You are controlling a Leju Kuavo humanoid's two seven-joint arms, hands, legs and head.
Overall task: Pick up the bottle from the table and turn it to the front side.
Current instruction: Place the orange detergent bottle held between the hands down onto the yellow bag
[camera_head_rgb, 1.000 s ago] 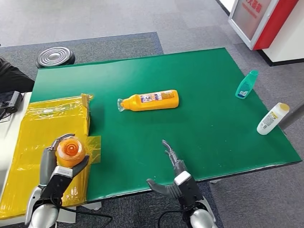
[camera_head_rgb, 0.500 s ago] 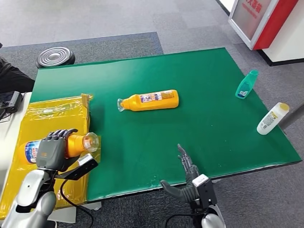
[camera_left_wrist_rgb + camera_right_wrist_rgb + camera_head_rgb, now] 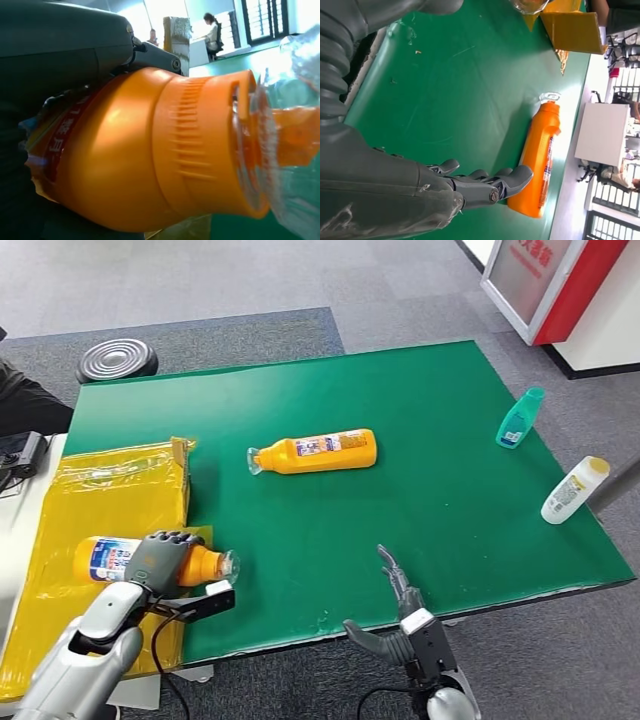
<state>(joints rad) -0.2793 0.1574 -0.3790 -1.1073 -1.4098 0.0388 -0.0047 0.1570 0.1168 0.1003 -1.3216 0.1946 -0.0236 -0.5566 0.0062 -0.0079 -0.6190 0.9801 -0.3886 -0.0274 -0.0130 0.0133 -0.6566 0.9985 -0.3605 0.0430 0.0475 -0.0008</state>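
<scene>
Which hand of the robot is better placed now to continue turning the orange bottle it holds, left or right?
Probably the left. The left hand already grips the held orange bottle over the yellow box. The right hand is open at the table's near edge, holding nothing.

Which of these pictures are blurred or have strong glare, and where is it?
Left wrist view: the held orange bottle is very close and soft, its clear cap smeared, windows behind overexposed. Right wrist view: bright glare on the green table beside the lying bottle. Head view: even light, sharp.
</scene>
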